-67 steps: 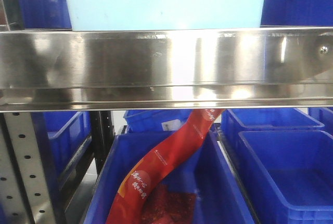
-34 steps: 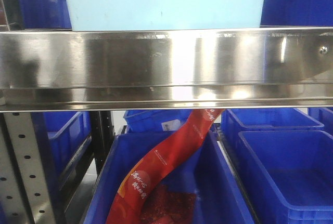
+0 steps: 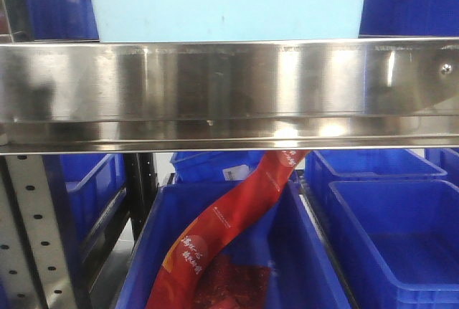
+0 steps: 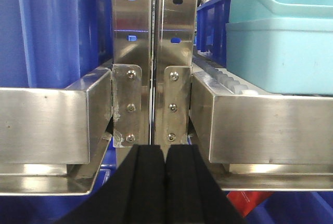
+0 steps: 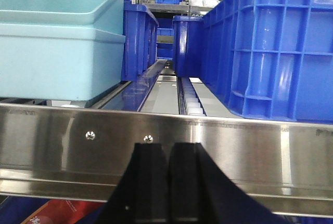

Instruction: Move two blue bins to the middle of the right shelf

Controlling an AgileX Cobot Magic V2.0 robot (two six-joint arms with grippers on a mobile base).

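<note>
The pale blue bins (image 3: pixel 229 4) stand on the right shelf middle, behind its tall steel lip (image 3: pixel 229 90). In the wrist views they look like one bin nested in the other (image 4: pixel 281 52) (image 5: pixel 57 63). My left gripper (image 4: pixel 165 154) is shut and holds nothing. It sits just in front of the bolted uprights (image 4: pixel 151 52) where two racks meet, with the bins' level to its right (image 4: pixel 270 125). My right gripper (image 5: pixel 168 154) is also shut and holds nothing, close to the steel lip (image 5: pixel 250 151), with the bins up to its left.
A tall royal-blue bin (image 5: pixel 276 52) stands on the same level right of the pale ones, with a roller track (image 5: pixel 190 96) between them. Below the lip are several royal-blue bins (image 3: pixel 394 237), one holding a red bag (image 3: pixel 229 230). A perforated grey upright (image 3: pixel 32 230) stands at the lower left.
</note>
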